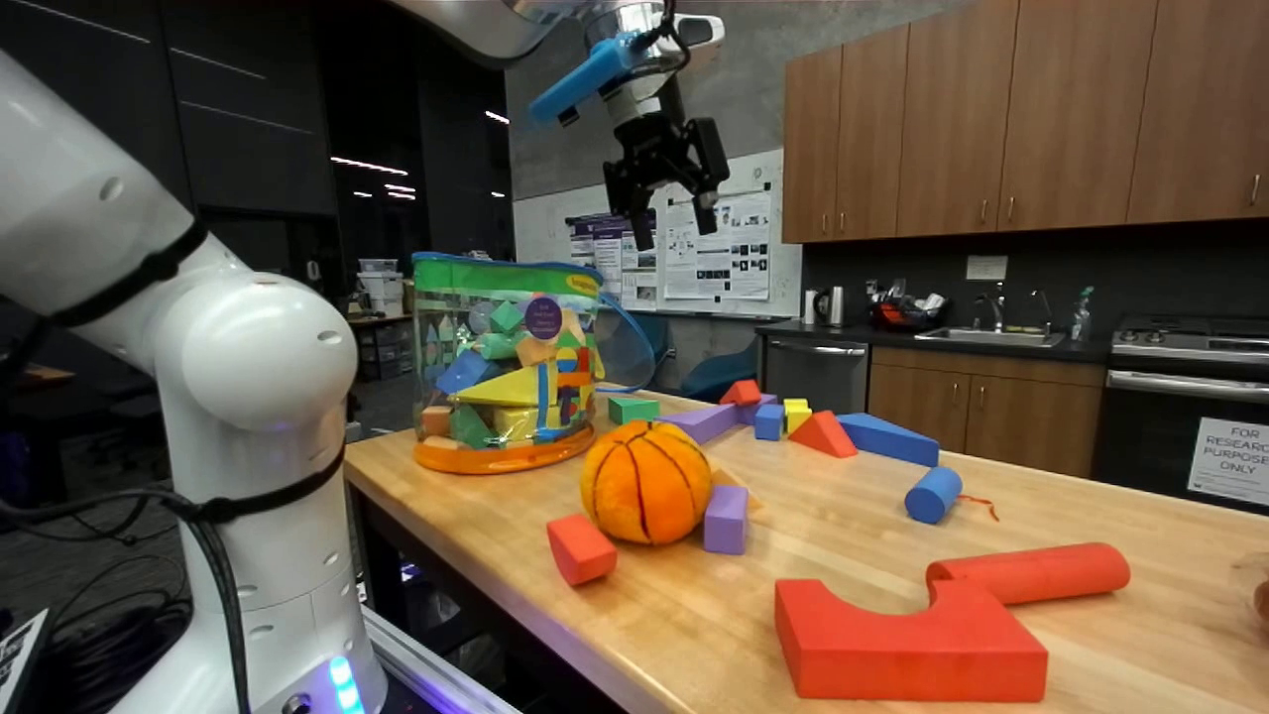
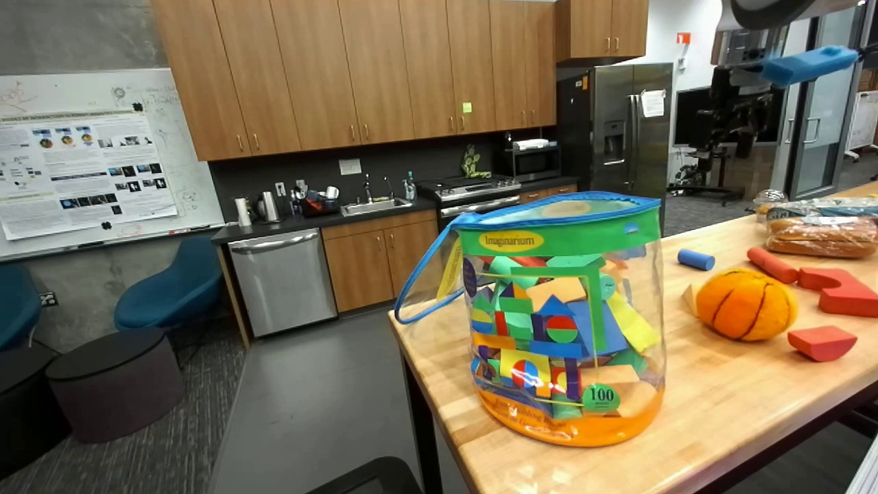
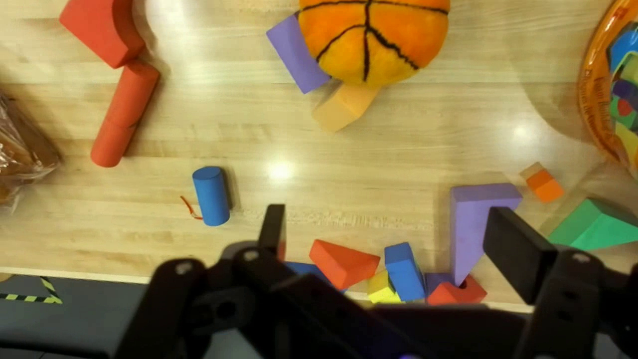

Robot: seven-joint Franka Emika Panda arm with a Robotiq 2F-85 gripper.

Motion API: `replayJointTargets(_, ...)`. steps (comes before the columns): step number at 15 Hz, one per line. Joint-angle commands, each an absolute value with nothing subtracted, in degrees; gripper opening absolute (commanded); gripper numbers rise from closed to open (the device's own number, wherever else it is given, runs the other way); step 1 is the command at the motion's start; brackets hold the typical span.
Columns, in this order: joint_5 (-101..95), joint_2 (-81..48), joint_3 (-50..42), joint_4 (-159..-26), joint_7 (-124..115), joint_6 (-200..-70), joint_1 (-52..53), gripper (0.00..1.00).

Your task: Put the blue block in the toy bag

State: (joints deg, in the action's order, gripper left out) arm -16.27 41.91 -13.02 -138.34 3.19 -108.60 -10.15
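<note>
One blue block (image 1: 933, 495) lies below the pincer (image 1: 675, 229).

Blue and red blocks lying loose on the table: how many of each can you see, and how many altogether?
Blue: 3 (short cylinder, long wedge, box-shaped block)
Red: 5 (arch, rod, half-round, triangle, small piece at the back)
Total: 8
</note>
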Motion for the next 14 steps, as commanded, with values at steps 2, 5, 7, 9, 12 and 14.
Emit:
replayJointTargets(2,-13.6,35.3,-17.4,-132.7,7.4,-113.6,-10.6,1.00)
replayJointTargets(5,-12.0,30.8,-20.0,-129.7,9.1,-116.4,-11.1,1.00)
replayJointTargets(7,-10.9,28.0,-21.2,-127.8,10.2,-116.5,-11.6,1.00)
replayJointTargets(9,-9.6,24.6,-22.3,-125.2,11.2,-115.1,-12.1,1.00)
replayJointTargets(12,-8.4,20.1,-23.2,-121.9,12.0,-114.0,-13.2,1.00)
replayJointTargets(14,-8.9,22.1,-22.0,-124.4,11.3,-115.7,-14.0,1.00)
